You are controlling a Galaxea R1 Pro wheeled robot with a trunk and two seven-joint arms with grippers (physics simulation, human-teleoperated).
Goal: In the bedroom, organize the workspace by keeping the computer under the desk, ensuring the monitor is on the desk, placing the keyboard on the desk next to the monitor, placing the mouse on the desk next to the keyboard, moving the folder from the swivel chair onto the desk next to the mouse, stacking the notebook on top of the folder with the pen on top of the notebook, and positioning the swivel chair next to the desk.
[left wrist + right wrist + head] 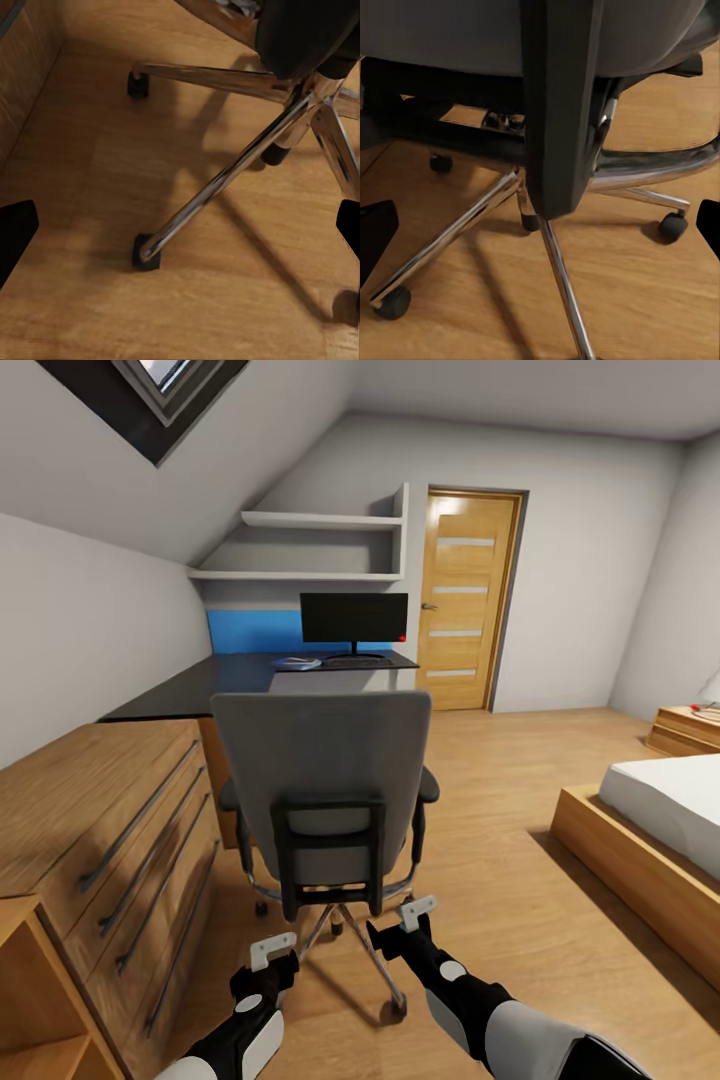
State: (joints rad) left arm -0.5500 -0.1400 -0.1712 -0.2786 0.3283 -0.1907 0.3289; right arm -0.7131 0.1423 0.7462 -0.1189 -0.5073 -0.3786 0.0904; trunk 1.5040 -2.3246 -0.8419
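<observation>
The grey swivel chair stands right in front of me with its back to me, hiding its seat. Beyond it is the black-topped desk, carrying the monitor and a dark keyboard at the monitor's foot. Left of the keyboard lies a flat blue thing, seemingly the folder, with a pale patch on it. My left gripper is open over the chrome star base. My right gripper is open just behind the chair's black back support. Mouse, pen and computer are not visible.
A light-wood drawer cabinet runs along the left wall close to my left arm. A bed on a wooden frame is at the right, with a nightstand beyond it. A wooden door and white shelves are at the back.
</observation>
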